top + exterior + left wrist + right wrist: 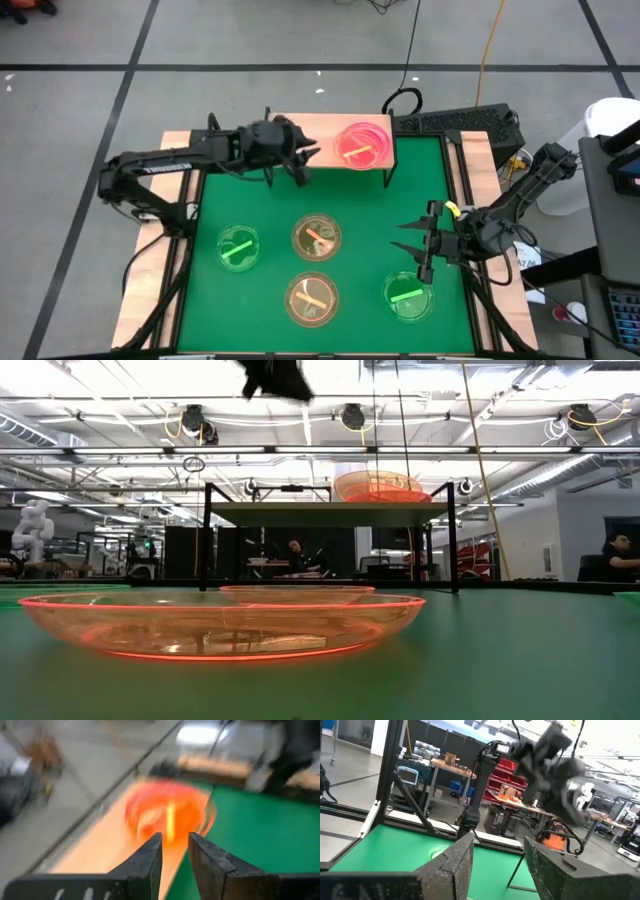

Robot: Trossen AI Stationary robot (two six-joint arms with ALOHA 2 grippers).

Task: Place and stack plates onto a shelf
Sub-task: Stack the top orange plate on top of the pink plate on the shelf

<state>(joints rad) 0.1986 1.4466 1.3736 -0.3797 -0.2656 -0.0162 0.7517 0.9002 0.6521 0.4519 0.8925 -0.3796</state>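
While pink translucent plates (361,145) sit stacked on the light-wood shelf (320,152), the left hand (308,160) hovers empty beside them, fingers slightly parted.

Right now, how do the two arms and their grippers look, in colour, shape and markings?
Both arms are dark, nearly black, and slender with jointed segments. The left gripper has two flat, tapering dark fingers. The right gripper has similar wedge-shaped fingers, and a small yellow mark sits near its wrist. Pale lettering runs along the left forearm.

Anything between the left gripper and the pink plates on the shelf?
Nothing. In the high view only bare shelf board separates the left gripper from the pink plates; the left wrist view agrees.
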